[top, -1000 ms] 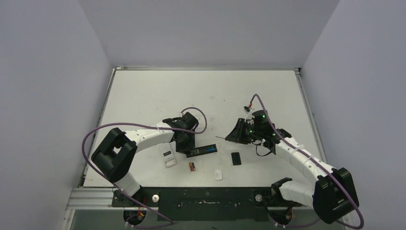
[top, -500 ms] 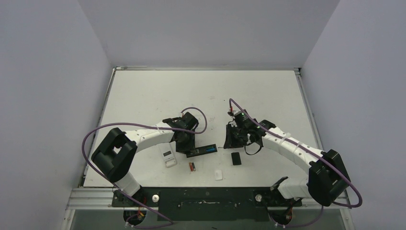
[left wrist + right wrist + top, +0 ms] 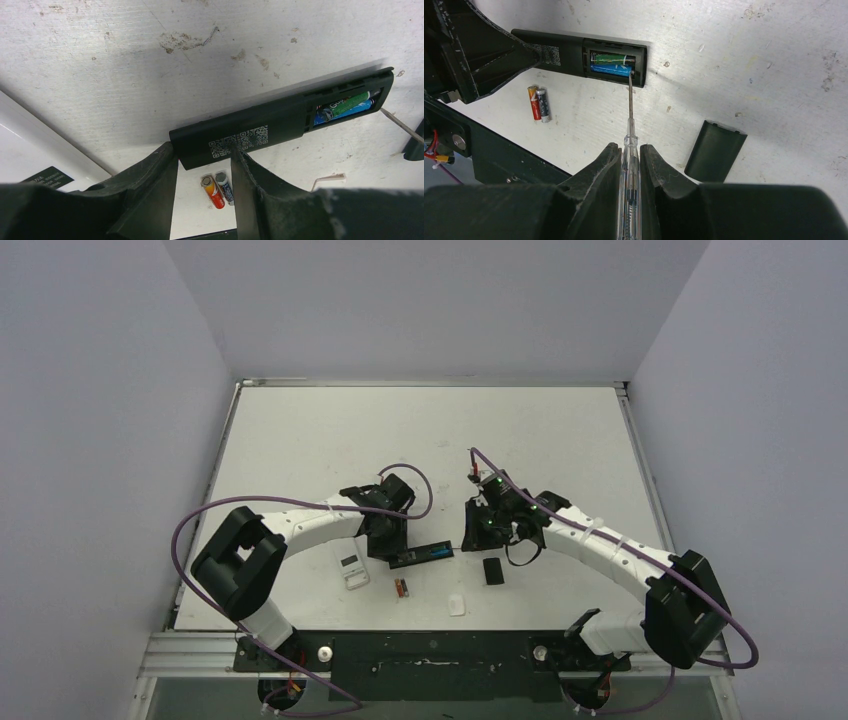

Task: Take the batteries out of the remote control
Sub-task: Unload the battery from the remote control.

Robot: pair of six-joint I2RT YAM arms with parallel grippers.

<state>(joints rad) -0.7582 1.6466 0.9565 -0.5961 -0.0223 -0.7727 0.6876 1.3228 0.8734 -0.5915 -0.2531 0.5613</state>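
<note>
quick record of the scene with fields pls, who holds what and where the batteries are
left end effector: shut on black remote
right end effector: shut on screwdriver, tip at blue battery
inside black remote: green battery, blue battery
loose batteries: two, lying beside black remote
cover: off, lying apart

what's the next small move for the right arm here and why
Probably lever the screwdriver tip under the end of the blue battery and pry it up: the right gripper holds the tip at that end, and the left gripper steadies the open remote.
</note>
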